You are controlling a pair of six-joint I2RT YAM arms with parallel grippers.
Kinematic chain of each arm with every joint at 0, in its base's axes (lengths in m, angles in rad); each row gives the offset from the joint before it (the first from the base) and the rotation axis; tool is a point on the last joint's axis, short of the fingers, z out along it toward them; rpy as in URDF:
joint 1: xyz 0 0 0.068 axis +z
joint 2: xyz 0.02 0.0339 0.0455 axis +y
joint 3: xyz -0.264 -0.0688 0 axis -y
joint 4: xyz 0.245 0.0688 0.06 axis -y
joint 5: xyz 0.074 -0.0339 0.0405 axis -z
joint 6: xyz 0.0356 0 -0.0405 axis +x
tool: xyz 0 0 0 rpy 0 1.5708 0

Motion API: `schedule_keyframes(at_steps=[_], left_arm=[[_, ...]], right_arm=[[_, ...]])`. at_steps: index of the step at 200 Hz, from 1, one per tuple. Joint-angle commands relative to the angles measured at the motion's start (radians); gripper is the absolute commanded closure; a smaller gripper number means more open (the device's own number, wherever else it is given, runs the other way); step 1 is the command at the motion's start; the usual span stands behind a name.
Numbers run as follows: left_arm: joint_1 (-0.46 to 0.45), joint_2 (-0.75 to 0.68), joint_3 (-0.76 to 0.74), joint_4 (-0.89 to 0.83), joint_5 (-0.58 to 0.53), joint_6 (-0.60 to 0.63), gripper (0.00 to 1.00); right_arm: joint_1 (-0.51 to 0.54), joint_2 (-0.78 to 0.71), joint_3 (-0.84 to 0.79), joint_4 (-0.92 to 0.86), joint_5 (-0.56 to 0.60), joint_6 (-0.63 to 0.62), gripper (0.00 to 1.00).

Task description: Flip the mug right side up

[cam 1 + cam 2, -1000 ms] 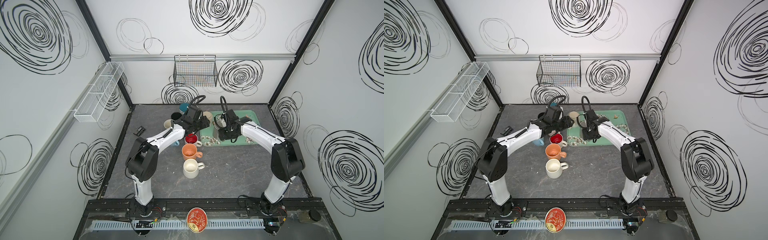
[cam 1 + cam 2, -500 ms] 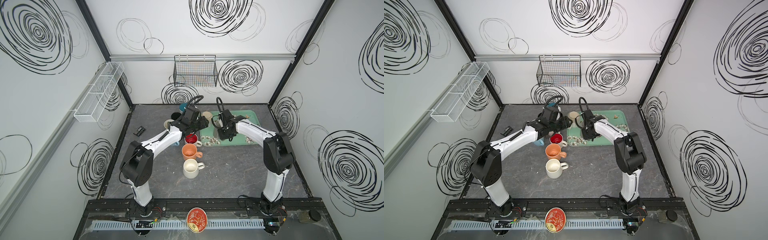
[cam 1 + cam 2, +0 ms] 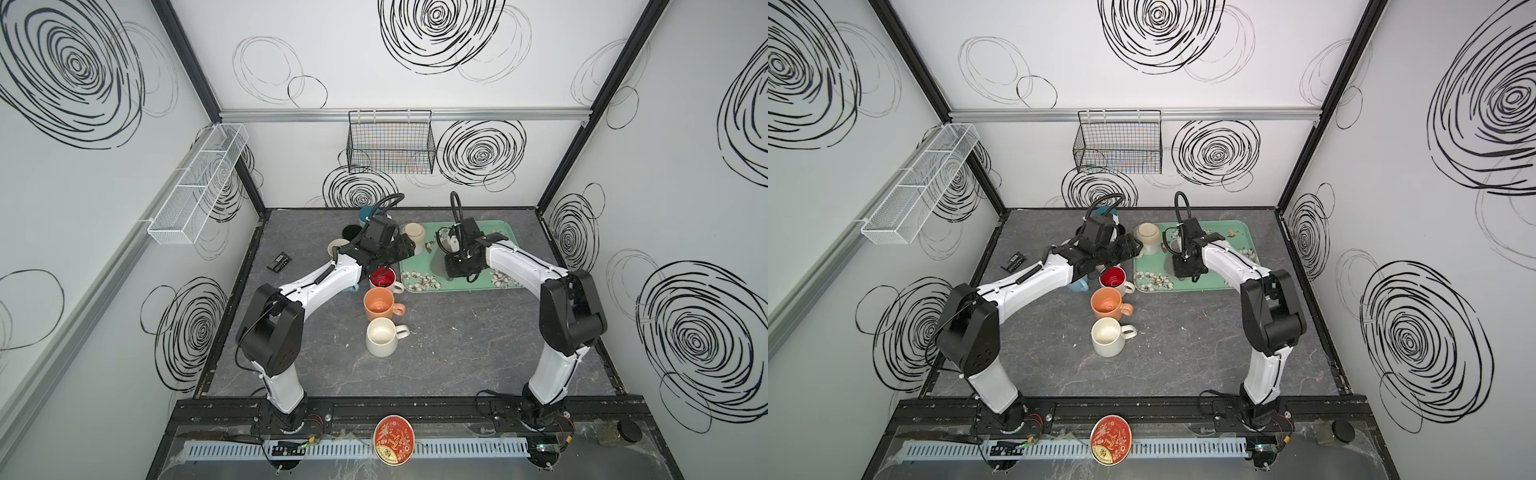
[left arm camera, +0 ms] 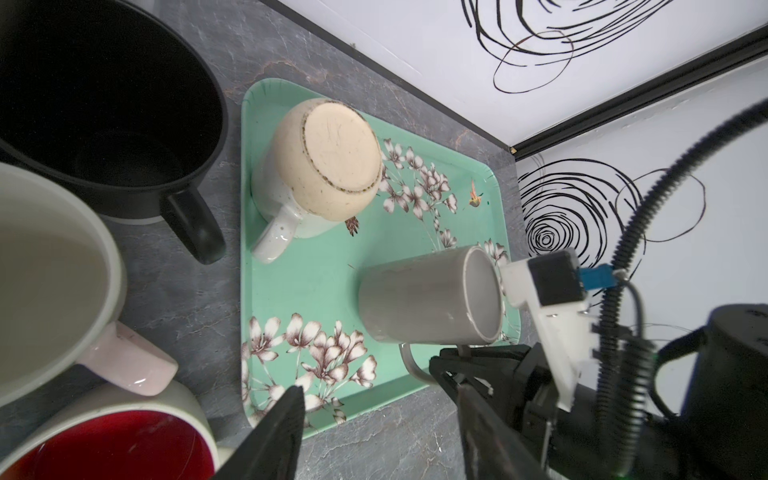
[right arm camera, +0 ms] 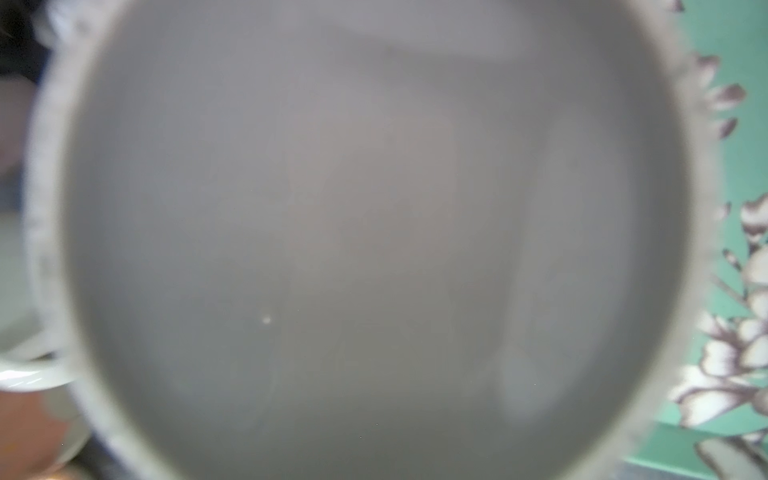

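A grey mug [image 4: 424,303] is upside down on the green flowered tray [image 4: 316,266], its base facing my right wrist. My right gripper [image 4: 440,368] is shut on the mug's handle at the tray's near edge. The right wrist view shows mostly the blurred grey base of the mug [image 5: 374,228]. In both top views my right gripper [image 3: 457,268] [image 3: 1187,268] hangs over the tray's middle. My left gripper [image 4: 378,399] stands open with nothing in it, over the table by the tray's left corner [image 3: 405,249]. A beige mug [image 4: 328,162] sits upside down on the tray.
Upright mugs crowd the table left of the tray: black [image 4: 104,104], pale with a pink handle [image 4: 41,270], red-lined [image 3: 383,277], orange [image 3: 378,303], cream [image 3: 381,336], teal [image 3: 368,214]. A small black device [image 3: 279,262] lies farther left.
My right gripper has shut on the grey mug's handle. The left gripper's jaws have widened a little.
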Motion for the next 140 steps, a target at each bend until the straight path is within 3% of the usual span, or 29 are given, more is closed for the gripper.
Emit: schedule_keyframes(at_steps=[1,28,60,140], left_arm=[[0.021,-0.054,-0.031,0.123,0.028,-0.031,0.36],[0.033,-0.084,-0.092,0.268,0.084,-0.077,0.35],[0.05,-0.083,-0.199,0.516,0.182,-0.242,0.34],[0.042,-0.033,-0.256,0.899,0.223,-0.491,0.34]], right_arm=[[-0.065,-0.129,-0.026,0.22,-0.189,0.108,1.0],[-0.107,-0.16,-0.051,0.313,-0.319,0.183,1.0],[-0.127,-0.184,-0.048,0.405,-0.417,0.258,1.0],[-0.129,-0.217,-0.008,0.735,-0.7,0.445,1.0]])
